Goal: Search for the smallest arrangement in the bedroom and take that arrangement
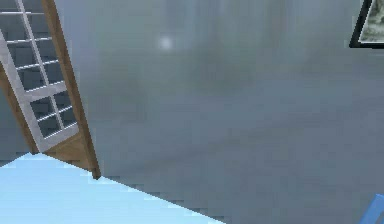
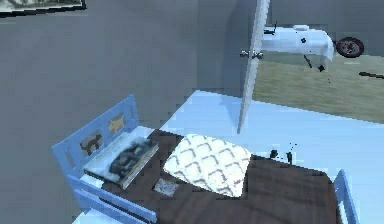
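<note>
Forward view first, going left to right: wood-framed window (image 1: 45,75) with a grid of panes leaning in at the left. Pale blue floor (image 1: 60,195) under it in the near corner. Then a big stretch of plain grey wall (image 1: 220,110), and the corner of a dark-framed picture (image 1: 370,25) up at the top right.

Arm side view: bottom edge of another framed picture (image 2: 40,5) at the far left, too little of it to read anything off. Below that, a blue headboard (image 2: 100,135) with small brown animal shapes on its panels. On the bed just right of it, a grey patterned pillow (image 2: 125,160). Next, a small grey scrap (image 2: 165,186) lying nearer on the brown blanket (image 2: 280,195), then a white quilted cushion (image 2: 210,162). Couple of tiny dark bits (image 2: 283,154) at the bed's far edge, too small to name.

White door (image 2: 255,70) standing edge-on beyond the bed, handle (image 2: 250,53) poking left. Far right past the door: something white (image 2: 300,42) and a reddish ring (image 2: 350,45).

Pincer's state: can't tell. Arrangement: can't tell where, none of the blobs on the bed clear enough to call.
</note>
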Controlling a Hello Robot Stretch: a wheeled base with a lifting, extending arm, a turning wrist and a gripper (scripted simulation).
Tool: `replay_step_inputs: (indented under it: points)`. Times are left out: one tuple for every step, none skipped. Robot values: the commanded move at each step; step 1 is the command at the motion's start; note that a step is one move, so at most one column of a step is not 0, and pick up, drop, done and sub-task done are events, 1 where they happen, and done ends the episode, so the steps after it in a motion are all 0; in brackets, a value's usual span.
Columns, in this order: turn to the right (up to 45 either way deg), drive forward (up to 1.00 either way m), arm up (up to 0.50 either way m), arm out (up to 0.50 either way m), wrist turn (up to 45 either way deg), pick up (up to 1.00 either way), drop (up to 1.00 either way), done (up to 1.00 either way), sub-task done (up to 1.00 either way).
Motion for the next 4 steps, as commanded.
replay_step_inputs:
  points:
    - [0.0,0.0,0.48,0.0,0.0,0.0,0.0,0.0,0.0]
    - [0.0,0.0,0.0,0.46,0.0,0.0,0.0,0.0,0.0]
    - [0.0,0.0,0.0,0.0,45.0,0.0,0.0,0.0,0.0]
    - [0.0,0.0,0.0,0.0,45.0,0.0,0.0,0.0,0.0]
